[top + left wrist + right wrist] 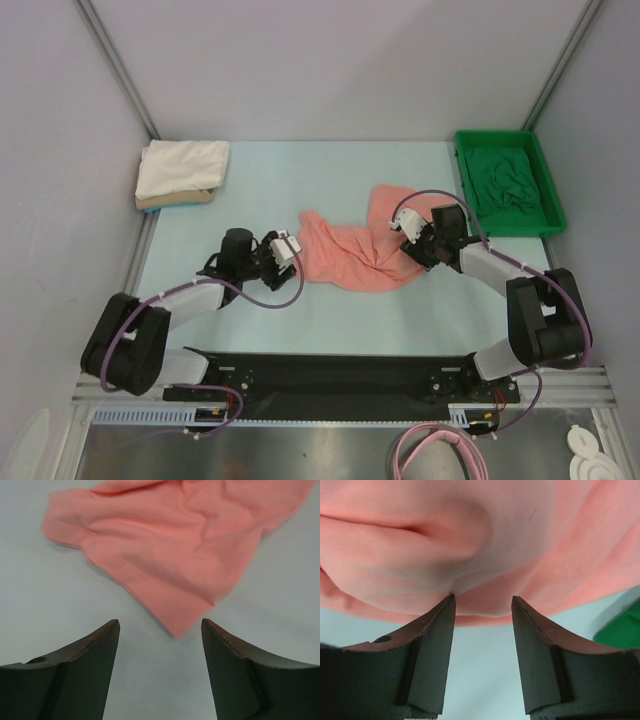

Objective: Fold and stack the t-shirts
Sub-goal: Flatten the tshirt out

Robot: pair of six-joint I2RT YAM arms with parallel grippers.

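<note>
A salmon-pink t-shirt [350,255] lies crumpled in the middle of the table. My left gripper [291,248] sits low at its left end. In the left wrist view the left gripper [160,625] is open, and a pointed corner of the pink shirt [165,555] ends just ahead of the fingertips, with bare table between the fingers. My right gripper [410,236] is at the shirt's right side. In the right wrist view the right gripper [483,600] is open, its tips at the edge of a bulging fold of the pink shirt [420,540]. Nothing is gripped.
A folded white shirt [182,166] lies on a tan one [175,200] at the back left corner. A bright green tray [548,205] at the back right holds a crumpled dark green shirt [505,178]; its corner [622,630] shows beside the right gripper. Walls enclose the table.
</note>
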